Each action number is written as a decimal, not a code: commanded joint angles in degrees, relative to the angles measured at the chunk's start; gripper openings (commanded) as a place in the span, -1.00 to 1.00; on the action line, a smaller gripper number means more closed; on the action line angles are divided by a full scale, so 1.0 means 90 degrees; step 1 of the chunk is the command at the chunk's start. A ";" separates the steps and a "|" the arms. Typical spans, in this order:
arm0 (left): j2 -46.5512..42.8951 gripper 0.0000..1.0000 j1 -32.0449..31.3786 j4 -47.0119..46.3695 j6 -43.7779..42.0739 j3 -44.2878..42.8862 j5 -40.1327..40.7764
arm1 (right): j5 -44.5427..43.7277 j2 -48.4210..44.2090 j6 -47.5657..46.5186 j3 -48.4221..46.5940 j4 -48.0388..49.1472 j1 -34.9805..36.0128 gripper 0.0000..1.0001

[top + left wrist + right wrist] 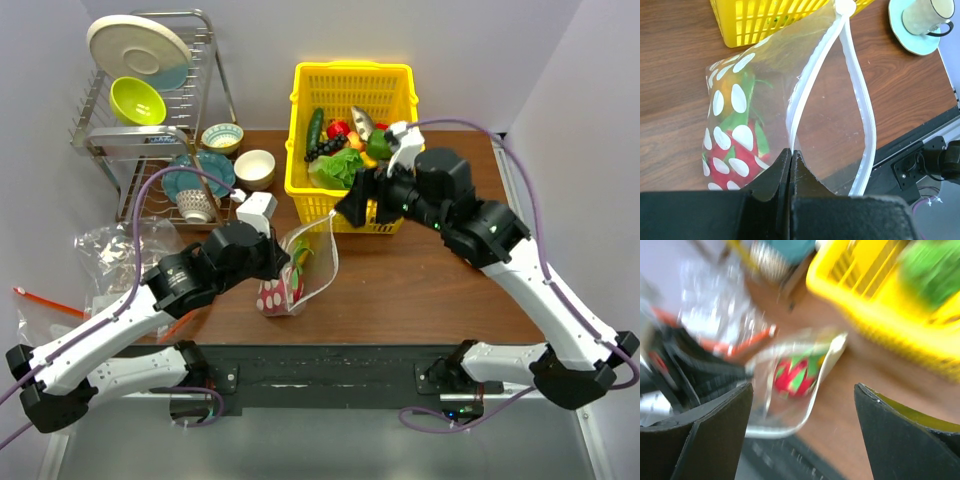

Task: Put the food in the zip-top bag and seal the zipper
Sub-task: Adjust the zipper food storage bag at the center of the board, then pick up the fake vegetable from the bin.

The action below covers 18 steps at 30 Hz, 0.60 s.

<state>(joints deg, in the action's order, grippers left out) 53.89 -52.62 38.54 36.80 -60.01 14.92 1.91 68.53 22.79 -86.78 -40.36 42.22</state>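
The white-dotted zip-top bag point(300, 272) lies open on the brown table, mouth facing right. A pink-red dragon fruit point(732, 152) with green leaves sits inside it, also seen in the blurred right wrist view point(795, 376). My left gripper point(790, 152) is shut on the zipper point(805, 85) edge of the bag's mouth, holding it up. My right gripper point(352, 208) is open and empty, hovering at the front of the yellow basket point(350, 80), just right of the bag. More food, including green lettuce point(345, 165), lies in the basket.
A dish rack point(150, 110) with plates and bowls stands back left. A cup on a teal saucer point(197, 200) sits at the right end of the table. Plain clear bags with an orange-red strip point(60, 295) lie at the left edge.
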 commanded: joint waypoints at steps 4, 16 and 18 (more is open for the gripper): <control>-0.0041 -1.00 0.0007 -0.0484 -0.0446 0.0037 -0.0202 | -0.1248 0.1834 -0.0647 -0.2190 -0.0652 -0.0723 0.72; 0.0018 -1.00 0.0007 -0.0328 -0.0612 -0.0002 -0.0066 | -0.0232 0.4776 -0.0462 -0.3783 -0.0204 -0.2102 0.97; 0.0018 -1.00 0.0007 -0.0318 -0.0534 -0.0022 0.0041 | -0.0174 0.5340 -0.0355 -0.3970 -0.0145 -0.2171 0.97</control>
<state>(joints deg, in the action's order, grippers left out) 53.93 -52.62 36.99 33.10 -59.35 13.74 -2.37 111.77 18.46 -116.55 -42.83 23.86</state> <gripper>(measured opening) 0.018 0.984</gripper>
